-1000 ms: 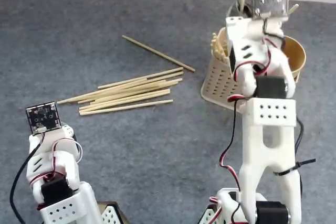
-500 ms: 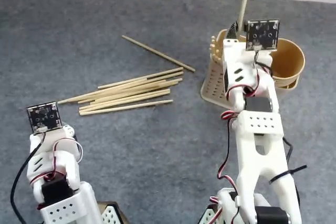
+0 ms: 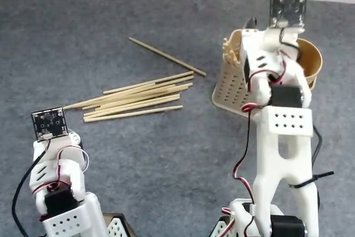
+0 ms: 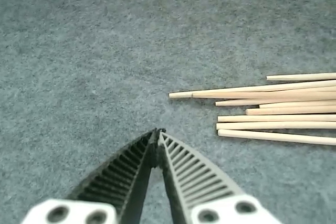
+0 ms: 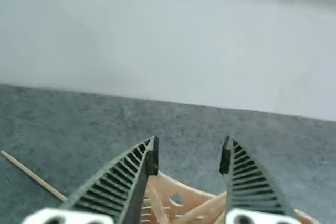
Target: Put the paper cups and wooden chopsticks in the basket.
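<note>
Matt wooden chopsticks (image 3: 138, 97), seemingly felt table (image 3: 77, 31)

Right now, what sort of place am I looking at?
Probably a robotics practice bench, not a kitchen: two white plastic robot arms at a grey felt-like table cover, with loose wooden chopsticks and a cream perforated basket as props.

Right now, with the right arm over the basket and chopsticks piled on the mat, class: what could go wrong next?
1. The right gripper hangs open just over the basket, where stored chopsticks stick up at the rim; swinging away low could snag them and tip the basket.
2. The chopstick pile lies tightly packed; the left gripper, shut near its end, may scatter sticks or grab several at once.
</note>
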Controlling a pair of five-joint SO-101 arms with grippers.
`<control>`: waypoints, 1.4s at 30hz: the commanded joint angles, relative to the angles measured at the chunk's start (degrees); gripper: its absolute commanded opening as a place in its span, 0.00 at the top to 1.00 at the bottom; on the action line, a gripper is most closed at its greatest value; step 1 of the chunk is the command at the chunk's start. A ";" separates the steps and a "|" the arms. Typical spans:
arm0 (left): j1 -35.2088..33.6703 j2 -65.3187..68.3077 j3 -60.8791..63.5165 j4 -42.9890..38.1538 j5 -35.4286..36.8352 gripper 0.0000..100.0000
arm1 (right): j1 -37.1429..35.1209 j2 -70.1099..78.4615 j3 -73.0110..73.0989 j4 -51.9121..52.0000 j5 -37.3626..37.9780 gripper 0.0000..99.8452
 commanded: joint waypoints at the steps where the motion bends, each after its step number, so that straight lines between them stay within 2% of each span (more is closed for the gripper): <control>1: 1.10 -0.13 -0.22 -1.14 -0.44 0.99 | -0.66 -1.19 -11.56 7.78 -0.44 0.80; 8: 1.10 -0.13 -0.22 -1.14 -0.44 0.99 | -5.49 -1.10 -26.68 28.70 -0.18 0.89; 12: 0.84 -0.13 -0.22 -1.14 -0.44 0.99 | -10.07 -1.10 -30.20 38.02 0.09 0.89; 15: 0.66 -0.13 -0.31 -1.14 -0.53 0.99 | -14.20 -1.10 -31.08 43.38 0.26 0.89; 20: -2.77 -0.13 -0.84 -1.23 -0.44 0.99 | -24.31 -0.57 -30.73 49.71 5.63 0.89; 24: -4.00 -0.13 -0.66 -2.20 -0.44 0.99 | -32.31 0.66 -28.00 49.89 9.49 0.89; 28: -4.00 -0.13 -0.40 -2.81 -0.44 0.99 | -36.88 6.20 -23.52 49.63 11.78 0.89; 32: -4.00 -0.13 -0.40 -2.81 -0.44 0.99 | -39.16 14.73 -23.34 49.54 14.51 0.88; 38: -4.09 -0.13 -0.40 -2.81 -0.44 0.99 | -40.31 25.71 -23.34 43.38 18.11 0.76; 42: -4.88 -0.13 -0.48 -2.64 -0.44 0.99 | -40.75 32.13 -23.34 39.25 20.92 0.76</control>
